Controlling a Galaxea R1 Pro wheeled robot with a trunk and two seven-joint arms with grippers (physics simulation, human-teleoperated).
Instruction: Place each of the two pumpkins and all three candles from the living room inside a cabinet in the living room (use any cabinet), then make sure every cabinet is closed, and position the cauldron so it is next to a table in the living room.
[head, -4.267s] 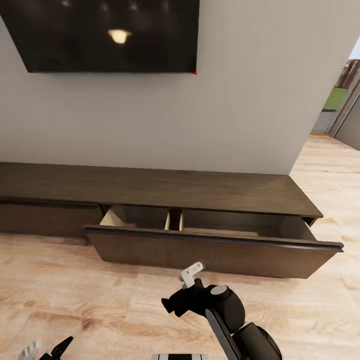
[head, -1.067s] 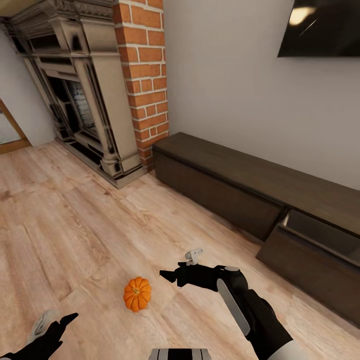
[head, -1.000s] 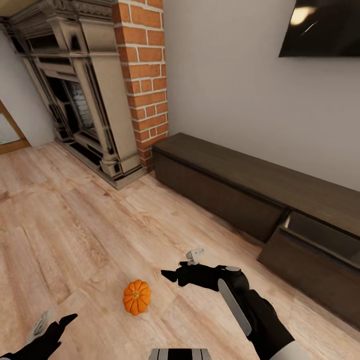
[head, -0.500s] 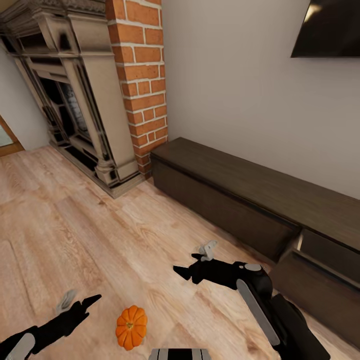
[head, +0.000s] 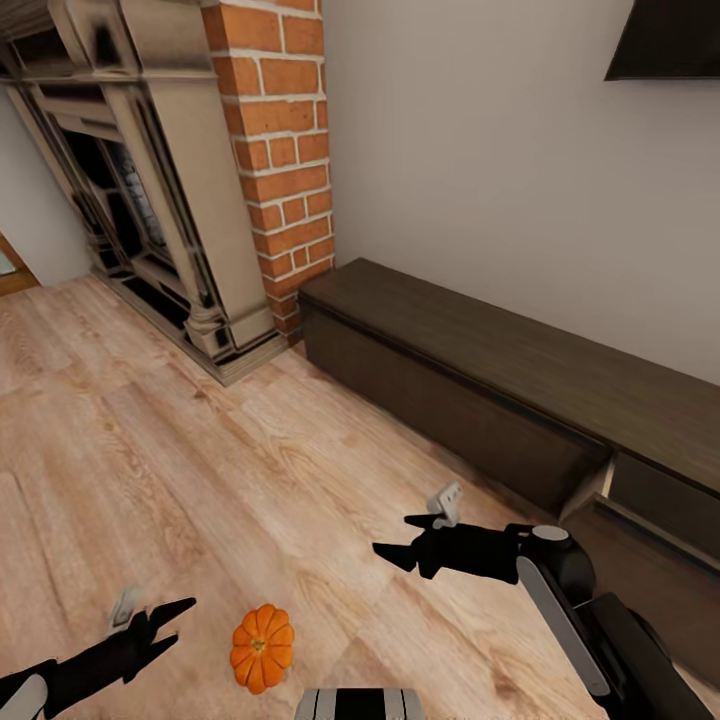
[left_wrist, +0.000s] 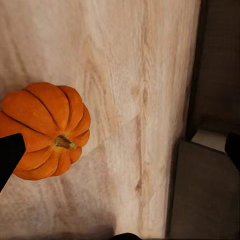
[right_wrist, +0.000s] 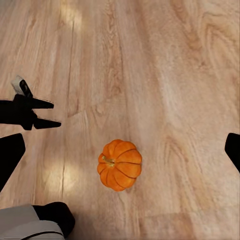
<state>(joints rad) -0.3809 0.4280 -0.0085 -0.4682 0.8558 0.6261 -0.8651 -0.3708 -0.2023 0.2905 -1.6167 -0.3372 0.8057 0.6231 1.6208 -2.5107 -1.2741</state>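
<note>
- Step in hand, as judged: picking one pumpkin (head: 262, 648) off the floor, to go into the cabinet (head: 480, 390).
- Pumpkin sits upright, stem up, on the wood floor (head: 200, 470) just in front of the robot's base, near the left gripper (head: 168, 625).
- Left gripper: fingers parted, empty, just beside the pumpkin, not touching.
- Right gripper (head: 400, 550): fingers spread wide, empty, hovering above the floor, between pumpkin and cabinet.
- Advice: centre the left fingers across the widest ribs, descend low, and close gently; the round shape may roll.
- Cabinet drawer (head: 640, 520) at far right stands open.
- Room: brick column (head: 275, 150), ornate fireplace (head: 140, 190), pale wall, dark wall screen (head: 668, 40).
</note>
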